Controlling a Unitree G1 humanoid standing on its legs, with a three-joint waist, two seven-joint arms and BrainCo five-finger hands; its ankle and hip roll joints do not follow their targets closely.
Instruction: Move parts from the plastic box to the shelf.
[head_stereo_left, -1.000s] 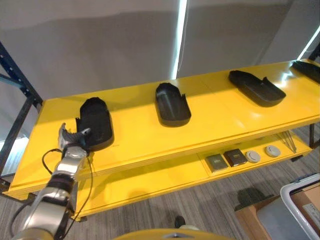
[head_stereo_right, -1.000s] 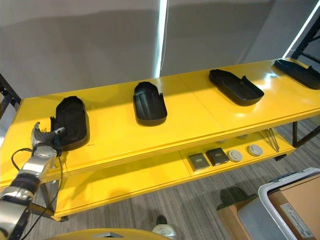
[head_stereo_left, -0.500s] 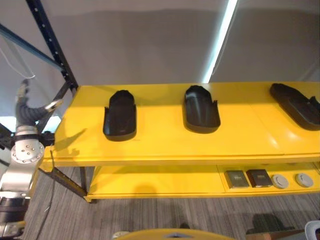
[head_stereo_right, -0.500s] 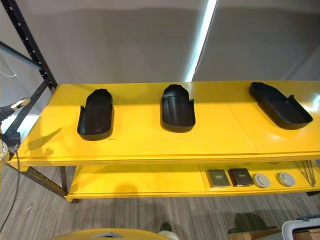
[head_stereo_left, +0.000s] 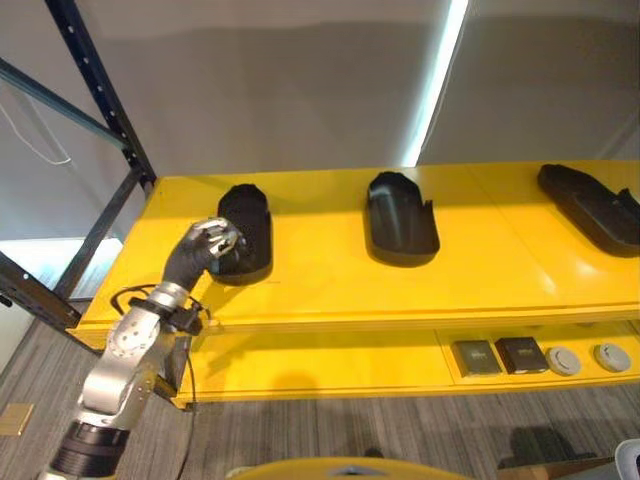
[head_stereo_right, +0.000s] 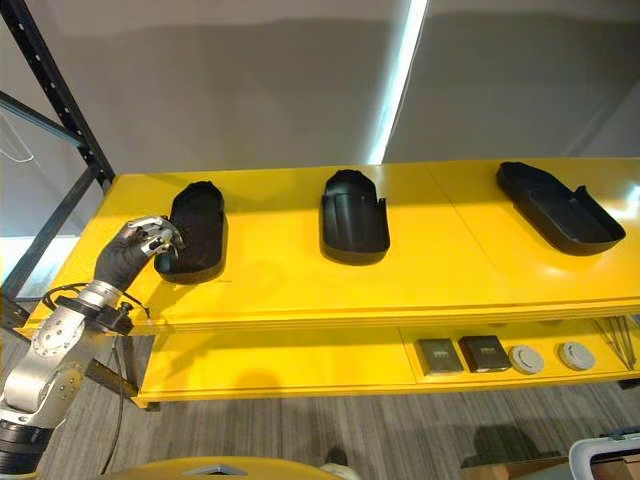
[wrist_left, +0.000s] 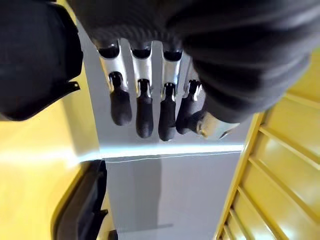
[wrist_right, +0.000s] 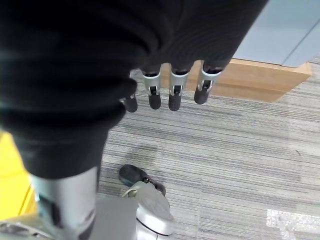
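Half a second ago the left hand (head_stereo_left: 205, 245) hung off the shelf's 9 o'clock end; it has since swung in over the yellow shelf (head_stereo_left: 320, 290), its fingers (wrist_left: 144, 107) curling beside the near end of the leftmost part (head_stereo_left: 246, 232), gripping nothing. Three glossy black scoop-shaped plastic parts lie on the top board: that one, a middle part (head_stereo_left: 400, 217) at 12 o'clock and a longer part (head_stereo_left: 590, 208) at 3 o'clock. The lower board carries two dark square pads (head_stereo_left: 497, 355) and two round grey discs (head_stereo_left: 587, 358). The right hand (wrist_right: 170, 92) hangs over grey carpet (wrist_right: 240, 150), fingers loose and empty.
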